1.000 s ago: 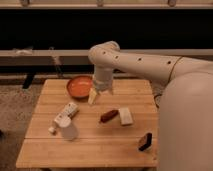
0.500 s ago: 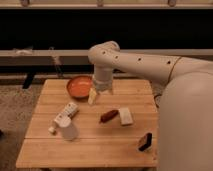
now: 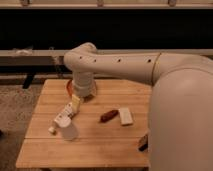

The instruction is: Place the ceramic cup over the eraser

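Filling the right half of the frame, the robot's pale arm stretches left over the wooden worktop. Its wrist sits further left than it did half a second ago. That shift now covers most of the orange bowl at the upper left of the worktop, which was in plain sight before.

The ceramic cup stands upright at the lower left of the worktop, untouched, and just above it a white bottle lies on its side. The tool hangs below the wrist, just above the bottle and a little up-right of the cup. It is open and holds nothing of the task's.

Right of centre lie a reddish sausage-shaped thing and a white block, side by side.

The eraser is the small dark block at the lower right edge of the worktop, half hidden by the arm and well apart from the cup.

I read the move as the approach to the cup (grasp not yet made), so the carry across to the eraser is still ahead. The bottle beside the cup looks easy to bump.
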`<state>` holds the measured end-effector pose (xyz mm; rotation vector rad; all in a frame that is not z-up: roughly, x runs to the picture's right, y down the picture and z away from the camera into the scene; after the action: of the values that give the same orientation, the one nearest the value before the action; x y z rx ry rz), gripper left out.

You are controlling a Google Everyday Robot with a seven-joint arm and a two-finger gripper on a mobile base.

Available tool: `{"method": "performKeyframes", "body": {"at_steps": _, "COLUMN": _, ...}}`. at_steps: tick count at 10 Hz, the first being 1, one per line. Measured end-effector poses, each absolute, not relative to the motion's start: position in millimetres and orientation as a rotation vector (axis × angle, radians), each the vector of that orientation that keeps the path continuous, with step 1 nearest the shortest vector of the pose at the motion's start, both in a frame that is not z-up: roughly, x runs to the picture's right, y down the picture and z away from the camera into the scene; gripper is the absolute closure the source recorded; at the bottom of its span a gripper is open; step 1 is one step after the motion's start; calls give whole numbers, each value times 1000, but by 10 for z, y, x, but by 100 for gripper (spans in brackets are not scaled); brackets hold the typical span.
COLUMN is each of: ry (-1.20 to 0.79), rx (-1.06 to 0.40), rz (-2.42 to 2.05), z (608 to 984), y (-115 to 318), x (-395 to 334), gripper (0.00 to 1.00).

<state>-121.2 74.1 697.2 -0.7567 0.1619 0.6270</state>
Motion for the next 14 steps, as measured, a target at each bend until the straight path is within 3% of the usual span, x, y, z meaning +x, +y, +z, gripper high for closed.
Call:
{"method": "performKeyframes", "body": {"at_steps": 2, "ry": 99, "rx": -749, "rz": 523, "z": 6849, "y": 1005, "x": -1734, "gripper": 20}}
{"method": "performKeyframes", "body": {"at_steps": 5, "ry": 63, "rx": -761, "rz": 440, "z": 6962, "y": 1284, "x": -2249, "gripper": 20}}
{"method": "performKeyframes", "body": {"at_steps": 14, "ry": 136, "rx": -756, "rz": 452, "z": 7313, "y": 1598, "x": -2169, "gripper": 20}}
